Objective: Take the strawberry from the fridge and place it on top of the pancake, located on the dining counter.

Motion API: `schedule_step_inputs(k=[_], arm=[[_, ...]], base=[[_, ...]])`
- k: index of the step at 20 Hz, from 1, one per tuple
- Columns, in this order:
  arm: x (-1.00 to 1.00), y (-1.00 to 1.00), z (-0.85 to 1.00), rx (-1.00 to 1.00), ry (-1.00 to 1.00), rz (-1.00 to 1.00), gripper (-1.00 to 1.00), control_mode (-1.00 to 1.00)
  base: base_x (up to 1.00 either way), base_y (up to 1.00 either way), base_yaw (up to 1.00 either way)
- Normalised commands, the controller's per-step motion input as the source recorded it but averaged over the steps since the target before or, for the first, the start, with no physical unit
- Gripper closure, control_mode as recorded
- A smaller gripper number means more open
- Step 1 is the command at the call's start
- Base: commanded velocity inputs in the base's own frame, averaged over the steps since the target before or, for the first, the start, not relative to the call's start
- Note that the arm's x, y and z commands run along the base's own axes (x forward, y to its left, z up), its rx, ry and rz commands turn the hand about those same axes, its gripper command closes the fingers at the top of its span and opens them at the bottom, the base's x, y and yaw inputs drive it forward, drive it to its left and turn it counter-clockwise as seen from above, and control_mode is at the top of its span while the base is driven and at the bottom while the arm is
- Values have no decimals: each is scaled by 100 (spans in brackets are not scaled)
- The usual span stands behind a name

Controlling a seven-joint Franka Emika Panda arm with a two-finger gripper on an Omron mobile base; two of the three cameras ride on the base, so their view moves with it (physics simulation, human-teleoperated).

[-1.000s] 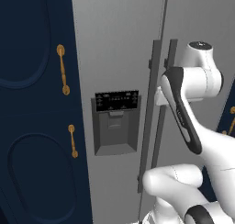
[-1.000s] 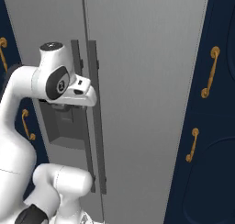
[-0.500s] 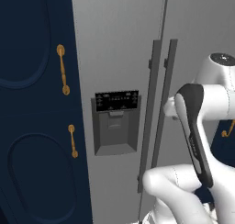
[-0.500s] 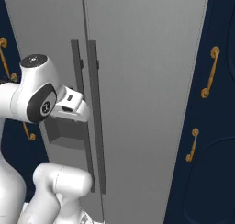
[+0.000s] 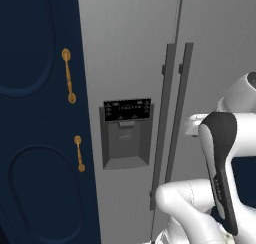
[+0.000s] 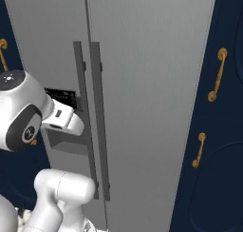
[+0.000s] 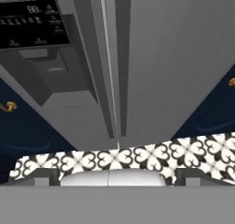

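You have the fridge straight ahead of you, both grey doors closed, its two long vertical bar handles side by side at the centre seam; the dark dispenser panel sits on the left door, with its recess just below; navy cabinets with gold handles flank the fridge on either side. Your gripper hangs in front of the doors, away from them and touching nothing; its fingertips stand spread wide at the two lower corners of the hand view, with nothing between them; that view looks down the door seam to a patterned black-and-white floor; the strawberry cannot be seen with the doors shut.
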Motion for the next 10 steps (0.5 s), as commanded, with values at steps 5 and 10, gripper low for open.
schedule_step_inputs(k=[5,10], arm=[[-29,16,5,0,2,0,-100,-100],[-46,0,0,1,1,0,-100,-100]], base=[[0,0,0],[0,0,0]])
